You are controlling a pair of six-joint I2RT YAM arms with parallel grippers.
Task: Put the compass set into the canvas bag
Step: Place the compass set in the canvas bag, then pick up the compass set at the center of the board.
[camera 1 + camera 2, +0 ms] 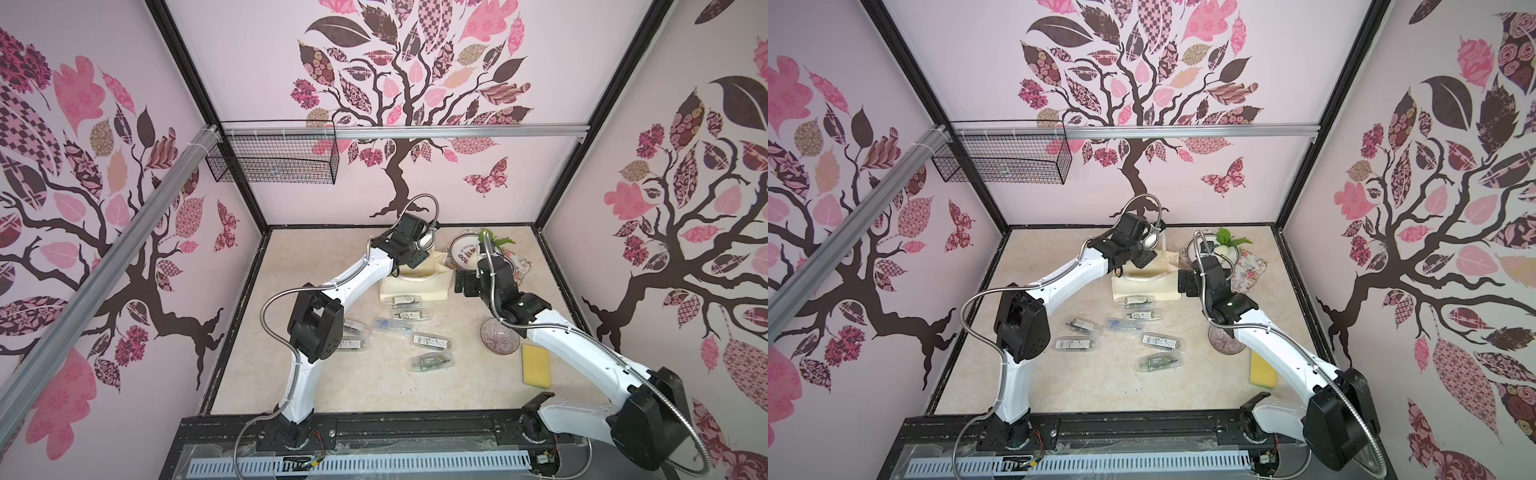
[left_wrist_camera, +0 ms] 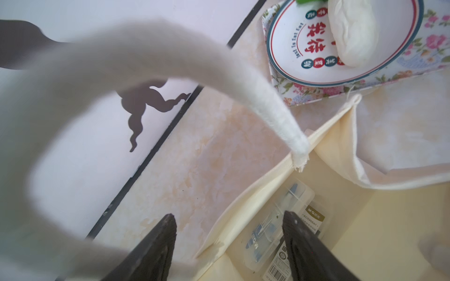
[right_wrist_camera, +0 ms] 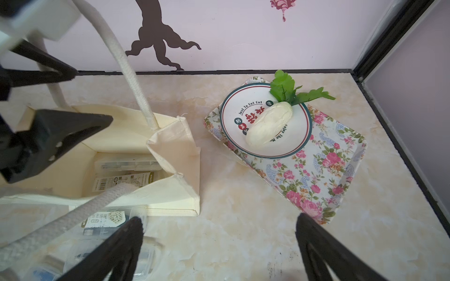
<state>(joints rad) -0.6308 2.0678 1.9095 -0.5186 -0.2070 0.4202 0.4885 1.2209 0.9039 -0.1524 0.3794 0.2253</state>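
Directly beneath the left claw [image 2: 229, 214] the open mouth of the canvas bag [image 2: 379, 219] is seen. A clear compass set case [image 2: 275, 226] is found lying flat on the bag's floor, under the gap between the jaws. These jaws are spread apart and nothing is clasped between them. A second case [image 3: 121, 181], marked with a barcode label, is laid beside the first inside the bag. One white handle [image 2: 170, 60] of the bag is arched up close past this claw and is blurred in the left wrist view. Whether it is touched by the claw cannot be told.

Just beside the bag, on the side away from the left claw, the right claw [image 3: 219, 243] is placed. Its jaws are opened wide, and only bare table [image 3: 243, 194] is framed between them. Beyond this claw, toward the back wall, a flowered tray [image 3: 323, 175] is set. On it a round plate [image 3: 287, 146] is carried, and a white radish [image 3: 267, 126] with green leaves is laid on the plate.

Nearer the robot's base than both claws, several loose cases [image 1: 430, 341] are scattered on the table in front of the bag, as shown in both top views. Nearer the base than the right claw, a patterned bowl [image 1: 496, 338] and a yellow sponge [image 1: 536, 365] are partly covered by the right arm.
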